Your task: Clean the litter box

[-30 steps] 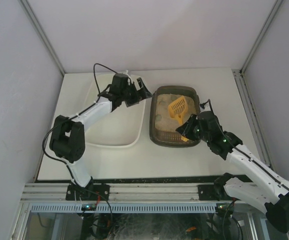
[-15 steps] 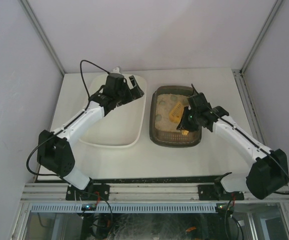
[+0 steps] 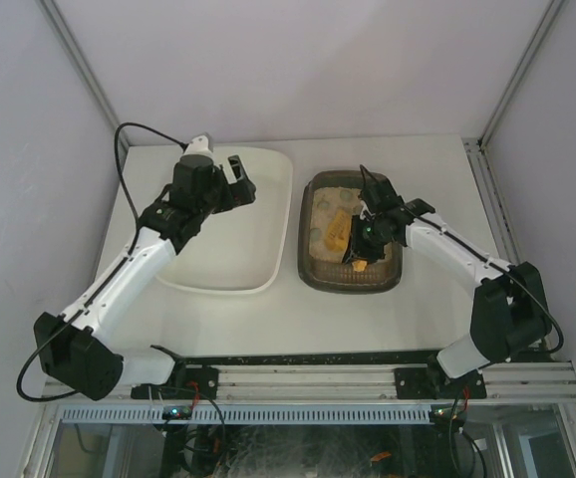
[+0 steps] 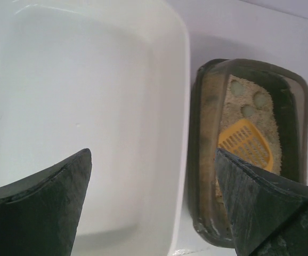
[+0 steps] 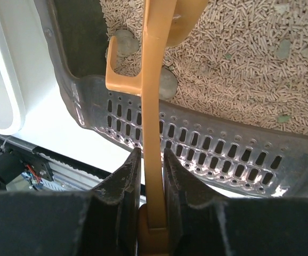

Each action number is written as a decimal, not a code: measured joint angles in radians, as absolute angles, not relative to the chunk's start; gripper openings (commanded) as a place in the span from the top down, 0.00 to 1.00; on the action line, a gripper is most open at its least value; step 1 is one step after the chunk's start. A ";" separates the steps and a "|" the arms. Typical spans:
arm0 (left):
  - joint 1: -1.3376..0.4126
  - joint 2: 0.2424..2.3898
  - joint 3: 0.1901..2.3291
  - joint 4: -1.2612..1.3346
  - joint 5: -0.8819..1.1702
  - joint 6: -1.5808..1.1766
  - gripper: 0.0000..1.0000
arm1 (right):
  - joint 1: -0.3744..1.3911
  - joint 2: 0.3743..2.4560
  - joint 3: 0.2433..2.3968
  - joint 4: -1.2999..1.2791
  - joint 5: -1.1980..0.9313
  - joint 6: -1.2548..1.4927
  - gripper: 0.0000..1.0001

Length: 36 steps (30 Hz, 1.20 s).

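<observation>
Both jaws of the right gripper (image 5: 149, 160) are pinching the yellow scoop (image 5: 155, 80) by its handle, blade in the litter box (image 3: 348, 283), right of the white tub (image 3: 230, 249). Scooping seems underway; next calls for sliding under the grey clumps (image 4: 240, 88). Meanwhile the left gripper (image 4: 154, 160) is hanging wide over the tub.

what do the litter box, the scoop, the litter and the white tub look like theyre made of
Litter box: dark grey-brown moulded plastic, slight sheen, slotted rim. Scoop: yellow-orange plastic, smooth, with moulded slots and hook. Litter: pale short pellets, perhaps pressed wood or plant fibre; cannot tell which. White tub: probably glossy plastic, with soft reflections and rounded corners.
</observation>
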<state>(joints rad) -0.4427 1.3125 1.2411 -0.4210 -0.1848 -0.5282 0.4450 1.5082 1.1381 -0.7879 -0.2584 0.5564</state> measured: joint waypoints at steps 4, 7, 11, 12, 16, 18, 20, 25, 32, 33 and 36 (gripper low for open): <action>-0.393 1.298 1.207 -0.428 -0.186 -0.516 0.00 | 0.444 1.547 1.140 -0.760 -0.297 0.555 1.00; -0.364 1.308 1.206 -0.441 -0.186 -0.512 0.00 | 0.444 1.597 1.144 -0.730 -0.343 0.559 1.00; -0.337 1.309 1.206 -0.454 -0.189 -0.513 0.00 | 0.444 1.654 1.162 -0.688 -0.402 0.572 1.00; -0.332 1.309 1.206 -0.455 -0.189 -0.513 0.00 | 0.444 1.664 1.168 -0.680 -0.414 0.576 1.00; -0.317 1.309 1.201 -0.450 -0.189 -0.514 0.00 | 0.436 1.701 1.179 -0.629 -0.480 0.591 1.00; -0.315 1.309 1.188 -0.445 -0.189 -0.514 0.00 | 0.427 1.717 1.179 -0.607 -0.517 0.601 1.00; -0.315 1.309 1.174 -0.444 -0.188 -0.514 0.00 | 0.414 1.727 1.170 -0.566 -0.559 0.620 1.00; -0.312 1.309 1.158 -0.445 -0.180 -0.516 0.01 | 0.353 1.728 1.082 -0.408 -0.683 0.692 1.00; -0.311 1.319 1.158 -0.443 -0.155 -0.523 0.03 | 0.275 1.695 0.974 -0.302 -0.754 0.717 1.00; -0.311 1.324 1.158 -0.443 -0.151 -0.524 0.03 | 0.267 1.674 0.961 -0.302 -0.752 0.719 1.00; -0.311 1.342 1.158 -0.444 -0.146 -0.529 0.03 | 0.243 1.616 0.936 -0.310 -0.746 0.718 1.00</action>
<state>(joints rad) -0.3107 1.3422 1.1576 -0.4442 -0.1459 -0.5293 0.2428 1.6157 0.9356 -0.3103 -0.7456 0.7177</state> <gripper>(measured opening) 0.972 0.177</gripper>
